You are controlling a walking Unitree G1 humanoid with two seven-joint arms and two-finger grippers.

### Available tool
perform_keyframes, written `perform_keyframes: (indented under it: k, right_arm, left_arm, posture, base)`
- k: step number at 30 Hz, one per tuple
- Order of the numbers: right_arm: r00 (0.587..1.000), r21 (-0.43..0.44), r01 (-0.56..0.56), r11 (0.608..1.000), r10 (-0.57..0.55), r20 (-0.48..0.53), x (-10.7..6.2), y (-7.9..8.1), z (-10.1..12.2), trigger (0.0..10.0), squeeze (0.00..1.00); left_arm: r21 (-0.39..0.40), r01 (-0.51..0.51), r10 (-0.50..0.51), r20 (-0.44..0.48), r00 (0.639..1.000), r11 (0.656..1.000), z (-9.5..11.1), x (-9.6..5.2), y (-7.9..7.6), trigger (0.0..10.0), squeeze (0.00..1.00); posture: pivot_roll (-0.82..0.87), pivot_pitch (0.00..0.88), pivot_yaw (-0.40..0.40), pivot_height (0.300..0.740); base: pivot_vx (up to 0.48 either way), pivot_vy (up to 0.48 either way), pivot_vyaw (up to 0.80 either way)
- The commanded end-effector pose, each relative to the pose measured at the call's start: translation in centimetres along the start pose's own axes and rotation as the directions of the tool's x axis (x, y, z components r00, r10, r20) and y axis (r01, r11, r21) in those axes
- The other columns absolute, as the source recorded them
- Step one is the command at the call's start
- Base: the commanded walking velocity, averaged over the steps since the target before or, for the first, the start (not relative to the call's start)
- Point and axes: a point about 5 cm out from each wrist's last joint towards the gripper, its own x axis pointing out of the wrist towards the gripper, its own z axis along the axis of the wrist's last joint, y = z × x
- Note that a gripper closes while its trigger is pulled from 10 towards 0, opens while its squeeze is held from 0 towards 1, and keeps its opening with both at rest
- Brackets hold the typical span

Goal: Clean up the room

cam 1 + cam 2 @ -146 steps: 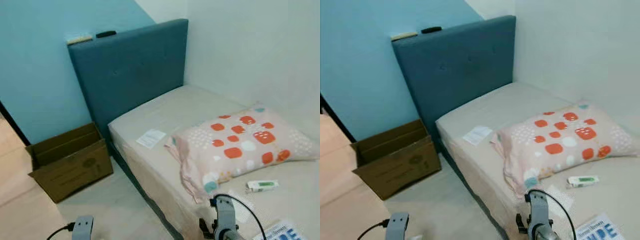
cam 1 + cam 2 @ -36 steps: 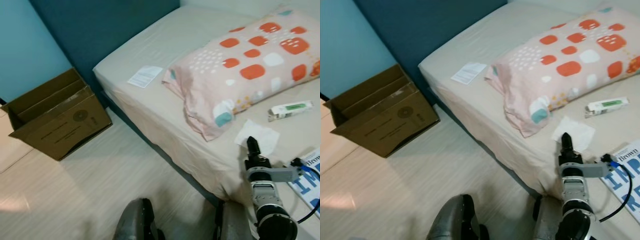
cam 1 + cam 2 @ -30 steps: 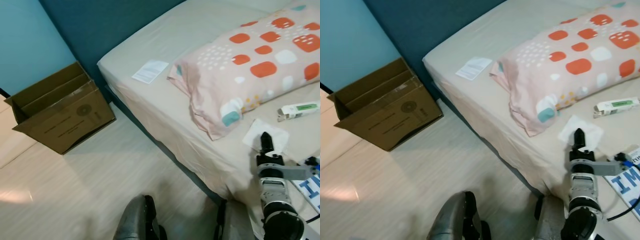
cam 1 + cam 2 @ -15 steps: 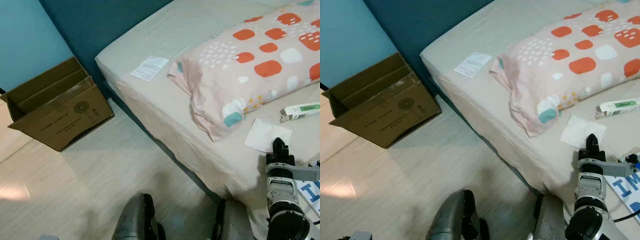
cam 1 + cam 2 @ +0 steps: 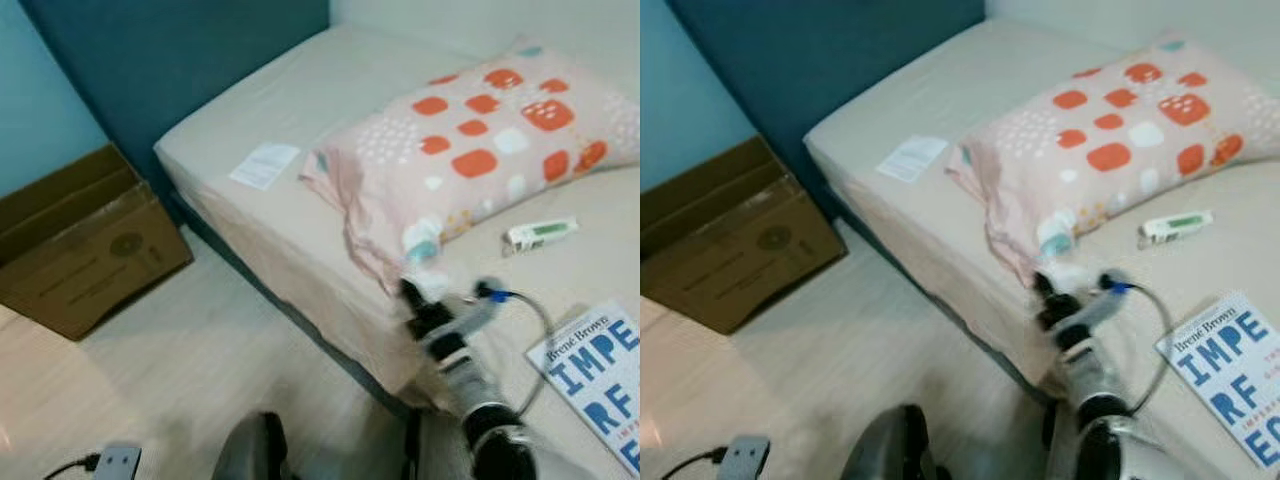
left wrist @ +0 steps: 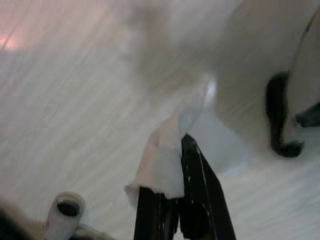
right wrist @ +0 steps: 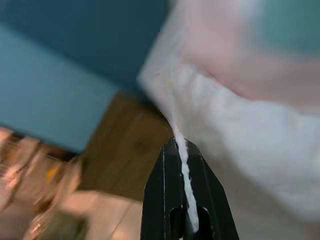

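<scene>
The right gripper (image 7: 185, 165) is closed on a thin white tissue (image 7: 181, 150), seen edge-on as a pale strip pinched between the two black fingers (image 7: 160, 200). In the head views this gripper (image 5: 1052, 288) hangs at the bed edge just below the near corner of the patterned pillow (image 5: 1120, 140), with white material bunched at its tip.

The left gripper (image 6: 172, 165) hangs low over the pale wood floor (image 6: 65, 100) and is also closed, holding a crumpled white tissue piece (image 6: 162, 160) that drapes over its fingers.

The open cardboard box (image 5: 720, 240) stands on the floor well to the left of the right gripper, beyond the bed corner. It is nearer the left arm's side. Judged as the likely drop point, it calls for a turn or step to the left before either tissue can be let go.

Beyond the right gripper on the mattress (image 5: 970, 90) lie a white paper slip (image 5: 912, 157), a small green-and-white tube (image 5: 1175, 225) and a book (image 5: 1230, 375), all untouched.
</scene>
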Motion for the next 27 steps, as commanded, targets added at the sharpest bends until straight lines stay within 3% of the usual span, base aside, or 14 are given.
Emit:
perform_keyframes:
  k: [1, 3, 8, 11, 13, 16, 20, 22, 23, 26, 27]
  right_arm:
    - [0.992, 0.036, -0.066, 0.997, 0.069, -0.103, -0.4, 0.9, -2.9, 0.0, 0.0]
    - [0.958, 0.082, -0.138, 0.987, 0.153, -0.241, -0.8, 2.5, -6.7, 0.0, 0.0]
    - [0.923, 0.095, -0.157, 0.983, 0.18, -0.34, -1.3, 3.4, -8.9, 0.0, 0.0]
    - [0.904, 0.06, -0.135, 0.989, 0.147, -0.401, -1.5, 3.4, -9.7, 0.0, 0.0]
    - [0.897, 0.034, -0.103, 0.994, 0.107, -0.43, -1.8, 3.0, -9.9, 0.0, 0.0]
    - [0.871, -0.026, 0.068, 0.997, -0.072, -0.485, -3.5, 1.2, -10.4, 0.0, 0.0]
    - [0.836, -0.065, 0.137, 0.988, -0.151, -0.527, -4.9, 0.2, -11.0, 0.0, 0.0]
    - [0.781, -0.122, 0.221, 0.968, -0.25, -0.572, -7.0, -0.9, -11.8, 0.0, 0.0]
    - [0.781, -0.122, 0.221, 0.968, -0.25, -0.572, -7.0, -0.9, -11.8, 0.0, 0.0]
    - [0.686, -0.216, 0.347, 0.913, -0.404, -0.606, -10.3, -2.4, -12.7, 0.0, 0.0]
    - [0.686, -0.216, 0.347, 0.913, -0.404, -0.606, -10.3, -2.4, -12.7, 0.0, 0.0]
  left_arm:
    - [-0.055, -0.067, 0.067, -0.013, 0.998, 0.996, -0.1, -0.1, 1.0, 10.0, 0.0]
    - [-0.101, -0.151, 0.158, 0.066, 0.985, 0.983, 2.7, 0.3, 1.9, 10.0, 0.0]
    - [-0.158, -0.196, 0.216, 0.125, 0.968, 0.968, 5.0, 0.6, 2.4, 10.0, 0.0]
    - [-0.165, -0.154, 0.176, 0.13, 0.976, 0.974, 5.4, 0.8, 1.7, 10.0, 0.0]
    - [-0.17, -0.135, 0.156, 0.122, 0.98, 0.976, 5.3, 0.9, 1.2, 10.0, 0.0]
    - [-0.154, -0.079, 0.09, 0.066, 0.994, 0.985, 4.0, 1.1, -0.7, 10.0, 0.0]
    - [-0.115, -0.064, 0.067, 0.024, 0.997, 0.991, 2.9, 1.1, -1.6, 10.0, 0.0]
    - [-0.098, -0.069, 0.065, -0.039, 0.997, 0.993, 0.9, 0.8, -2.2, 10.0, 0.0]
    - [-0.098, -0.069, 0.065, -0.039, 0.997, 0.993, 0.9, 0.8, -2.2, 10.0, 0.0]
    - [-0.121, -0.083, 0.072, -0.098, 0.993, 0.989, -1.1, 0.4, -2.5, 10.0, 0.0]
    - [-0.121, -0.083, 0.072, -0.098, 0.993, 0.989, -1.1, 0.4, -2.5, 10.0, 0.0]
  posture:
    - [0.03, 0.111, 0.042, 0.624]
    - [0.03, 0.082, 0.029, 0.634]
    - [0.03, 0.053, 0.018, 0.649]
    - [0.02, 0.023, 0.012, 0.658]
    - [0.01, 0.011, 0.012, 0.663]
    - [0.01, 0.0, 0.008, 0.678]
    - [0.01, 0.0, 0.007, 0.688]
    - [0.01, 0.0, 0.001, 0.697]
    - [0.01, 0.0, 0.001, 0.697]
    - [0.01, 0.0, 0.003, 0.712]
    - [0.01, 0.0, 0.003, 0.712]
  base:
    - [0.0, 0.0, 0.0]
    - [0.0, 0.0, 0.0]
    - [0.0, 0.0, 0.0]
    - [0.0, 0.0, 0.0]
    - [0.0, 0.0, 0.0]
    - [0.0, 0.0, 0.0]
    - [0.0, 0.0, 0.0]
    - [0.0, 0.0, 0.0]
    - [0.0, 0.0, 0.0]
    - [0.0, 0.0, 0.0]
    - [0.0, 0.0, 0.0]
